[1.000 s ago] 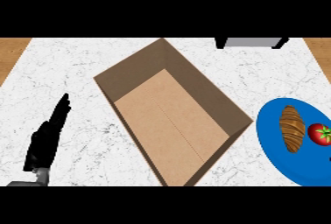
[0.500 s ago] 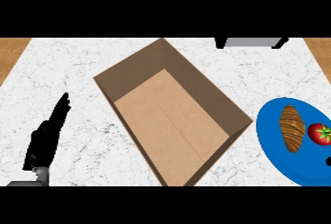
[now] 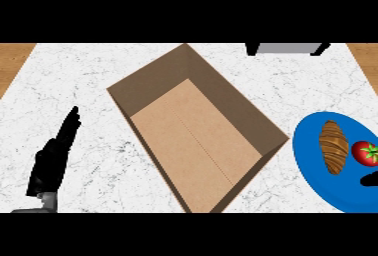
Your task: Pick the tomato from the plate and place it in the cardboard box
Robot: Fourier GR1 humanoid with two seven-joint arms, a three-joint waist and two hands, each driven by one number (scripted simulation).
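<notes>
Left hand (image 3: 53, 159) is closed, holding nothing; right hand (image 3: 369, 179) near tomato (image 3: 365, 152), grip unclear.

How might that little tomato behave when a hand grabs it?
The tomato looks round and glossy, so it would probably roll if nudged and may slip. It lies beside the bread on the blue plate, which might stop it rolling that way.

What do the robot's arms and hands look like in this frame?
The left hand is plain black, long and narrow, on a short stub of grey forearm. Of the right hand only a small black sliver shows at the right edge. No cables or markings visible.
</notes>
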